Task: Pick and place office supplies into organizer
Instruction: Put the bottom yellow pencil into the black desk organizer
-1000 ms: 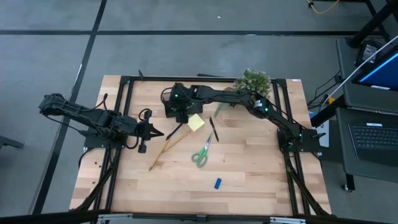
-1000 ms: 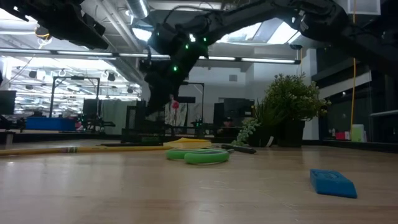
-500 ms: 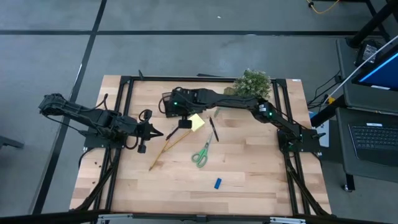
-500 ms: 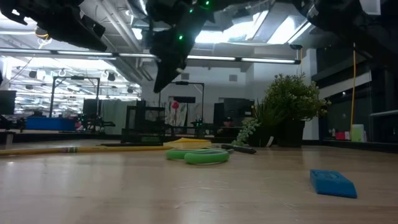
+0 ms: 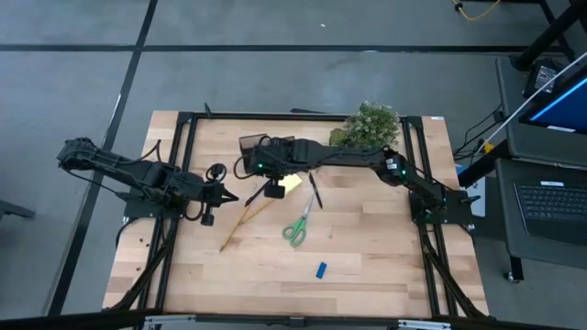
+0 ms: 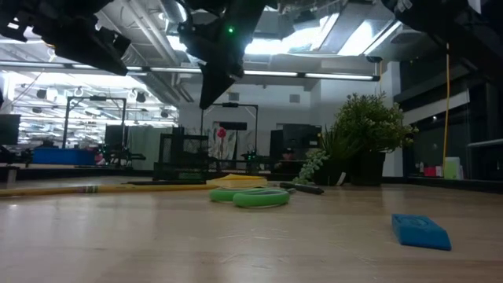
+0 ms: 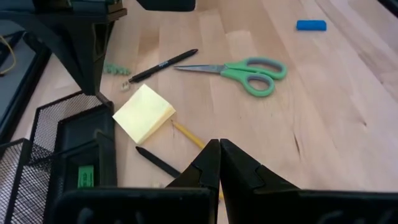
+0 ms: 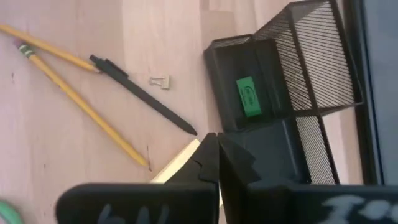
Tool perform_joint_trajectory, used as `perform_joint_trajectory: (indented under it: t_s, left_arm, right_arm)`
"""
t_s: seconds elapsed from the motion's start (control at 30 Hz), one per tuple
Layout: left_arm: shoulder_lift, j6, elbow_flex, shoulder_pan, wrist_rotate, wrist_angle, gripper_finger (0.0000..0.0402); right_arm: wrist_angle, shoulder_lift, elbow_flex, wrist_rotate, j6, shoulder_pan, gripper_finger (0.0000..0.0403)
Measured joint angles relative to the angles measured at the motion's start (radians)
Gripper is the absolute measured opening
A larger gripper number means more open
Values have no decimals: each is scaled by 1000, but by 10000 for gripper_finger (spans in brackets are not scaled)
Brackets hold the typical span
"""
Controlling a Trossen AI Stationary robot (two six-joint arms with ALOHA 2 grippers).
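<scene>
The right gripper [image 5: 273, 190] hangs above the table beside the organizer [image 5: 252, 149], fingers pressed together and holding nothing; the left gripper [image 5: 227, 194] waits at the left side, likewise closed and empty. A green piece [image 8: 247, 96] already lies in one organizer compartment. Just under the right gripper sits the pad [image 7: 143, 114], a light, squarish block of paper: it looks firm enough across its sides, but loose top sheets could peel or fan, so a pinch on two opposite edges, low on the stack, seems safest. Near it lie two pencils [image 8: 81, 107] and two pens, one [image 8: 142, 95] beside the pencils, one [image 7: 163, 65] beyond the pad; all are thin, stiff and apt to roll, best taken at mid-length. The scissors [image 7: 241, 70] lie further out, heavier and slick at the blades, probably easiest by the handles. The blue piece [image 5: 321, 269] is well apart, small and light.
</scene>
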Motion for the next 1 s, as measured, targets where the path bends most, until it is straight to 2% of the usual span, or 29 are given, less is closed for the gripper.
perform_joint_trajectory:
  t_s: [0.17,0.4,0.53,0.63,0.83,1.0]
  left_arm:
    - [0,6,0,-3,0,-3,2]
    - [0,-2,0,-46,0,-3,2]
    - [-2,-30,0,-72,-8,7,3]
    - [-2,-37,0,-88,-10,22,2]
    - [-5,-39,0,-103,-11,63,3]
    - [-2,-55,0,-102,-11,108,2]
  right_arm:
    - [26,-2,-17,6,60,22,0]
    - [192,-31,-214,2,102,60,0]
    - [261,-103,-293,3,109,66,0]
    - [371,-177,-420,6,108,75,0]
    - [662,-398,-793,3,113,76,1]
    - [856,-601,-1015,5,94,98,6]
